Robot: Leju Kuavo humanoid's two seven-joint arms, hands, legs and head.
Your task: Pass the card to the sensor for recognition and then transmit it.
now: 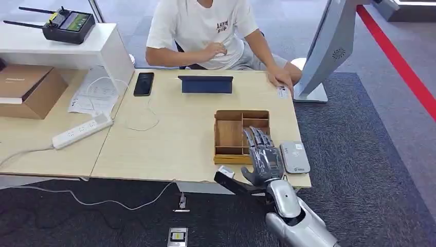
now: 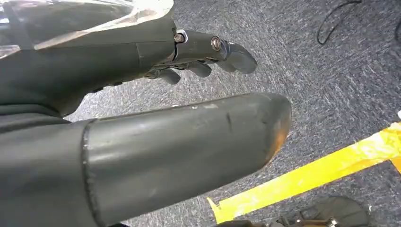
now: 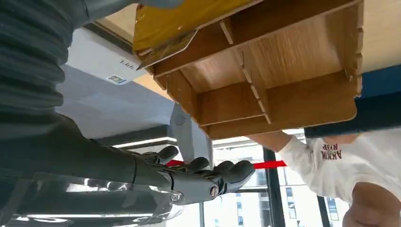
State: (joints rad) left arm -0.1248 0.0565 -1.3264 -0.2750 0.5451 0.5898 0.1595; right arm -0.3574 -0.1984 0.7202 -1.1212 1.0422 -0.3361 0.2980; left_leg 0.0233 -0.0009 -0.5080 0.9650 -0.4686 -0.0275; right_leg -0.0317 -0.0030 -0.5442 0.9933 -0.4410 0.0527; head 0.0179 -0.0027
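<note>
Wooden tray (image 1: 229,135) with little boxes is sitting near the bench (image 1: 169,139) edge, so the robot can reach in. The right robot hand (image 1: 263,158) is hovering over the tray, fingers apart and holding nothing. The grey sensor (image 1: 294,157) is lying just beside it, ready for a card. I cannot spot the card. The left robot hand (image 2: 203,56) is hanging over the carpet, fingers loose, holding nothing.

The near right corner of the compartmented wooden tray (image 1: 230,135) is hidden by the right hand (image 1: 263,157), which is open and holds nothing.
</note>
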